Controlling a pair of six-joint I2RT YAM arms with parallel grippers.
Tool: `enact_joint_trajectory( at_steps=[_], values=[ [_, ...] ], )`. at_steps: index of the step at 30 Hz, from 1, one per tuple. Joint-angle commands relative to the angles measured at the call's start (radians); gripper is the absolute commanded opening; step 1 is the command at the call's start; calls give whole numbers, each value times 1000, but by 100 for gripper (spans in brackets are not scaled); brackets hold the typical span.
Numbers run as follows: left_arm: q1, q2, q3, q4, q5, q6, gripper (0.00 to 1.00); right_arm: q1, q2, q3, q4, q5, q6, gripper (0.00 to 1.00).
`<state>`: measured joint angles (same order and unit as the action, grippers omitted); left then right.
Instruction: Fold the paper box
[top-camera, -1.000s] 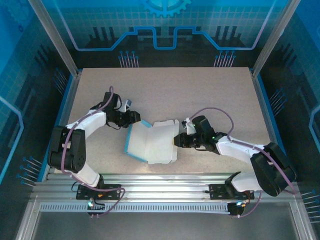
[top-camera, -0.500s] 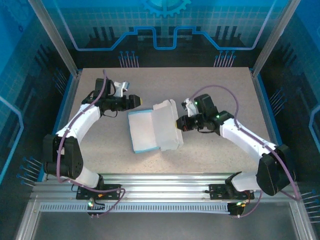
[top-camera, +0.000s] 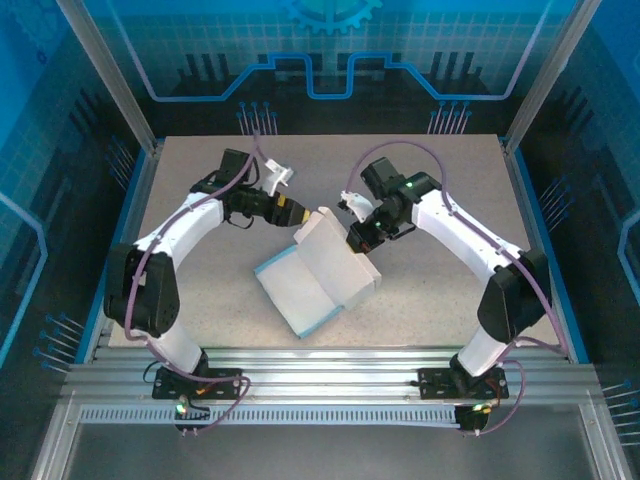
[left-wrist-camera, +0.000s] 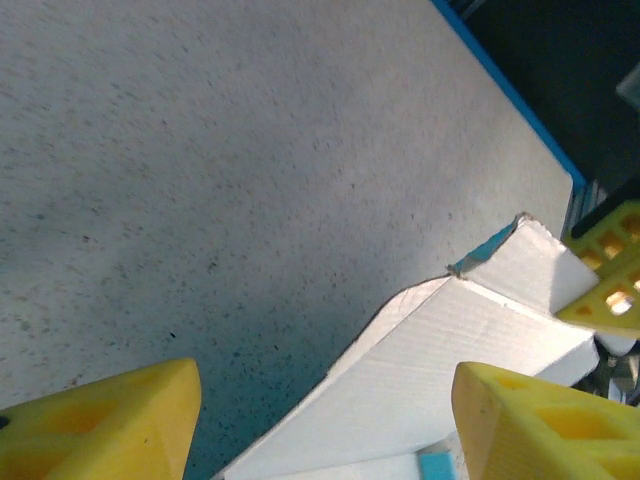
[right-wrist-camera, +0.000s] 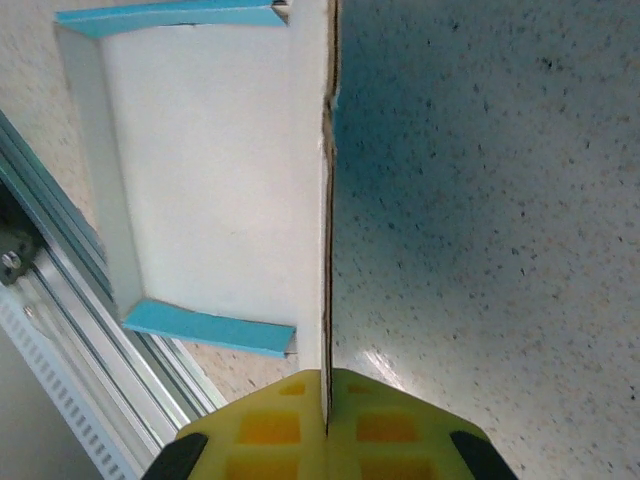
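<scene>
Paper box: you'll find the paper box (top-camera: 312, 272) in the middle of the table (top-camera: 430, 170), between the two arms and just beyond the metal rail (top-camera: 330, 362) at the near edge.
Box shape: it is half folded. One part lies flat with its white inside facing up and blue showing along the edges. The raised panel (top-camera: 335, 245) stands up from it on the far right side.
Right claw: your right claw (top-camera: 356, 238) is clenched on the top edge of that raised panel. From the right wrist you see the yellow fingers (right-wrist-camera: 250, 430) pressed together with the thin cardboard edge running straight in between them.
Box from the right wrist: the tray's white floor sits left of the pinched panel, with a blue flap (right-wrist-camera: 210, 330) at its near end and another at its far end.
Left claw: your left claw (top-camera: 296, 215) is released, its yellow fingers spread wide. It sits at the far left corner of the raised panel. From its own camera the white panel lies in the gap ahead. You cannot tell whether either finger touches it.
Both claws: they face each other across the raised panel.
</scene>
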<state>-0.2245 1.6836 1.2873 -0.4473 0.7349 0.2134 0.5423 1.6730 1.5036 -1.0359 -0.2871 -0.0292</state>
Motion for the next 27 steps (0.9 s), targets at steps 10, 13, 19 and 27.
enact_joint_trajectory(
  at_steps=[10,13,19,27],
  values=[
    [-50,93,97,-160,97,249,56,33,51,71,-130,92,-94,5],
    [-61,114,119,-187,96,258,55,33,48,67,-121,94,-95,4],
    [-81,150,156,-245,89,296,41,33,38,52,-108,100,-92,5],
    [-96,171,185,-303,60,326,26,33,37,54,-98,106,-88,5]
  ],
)
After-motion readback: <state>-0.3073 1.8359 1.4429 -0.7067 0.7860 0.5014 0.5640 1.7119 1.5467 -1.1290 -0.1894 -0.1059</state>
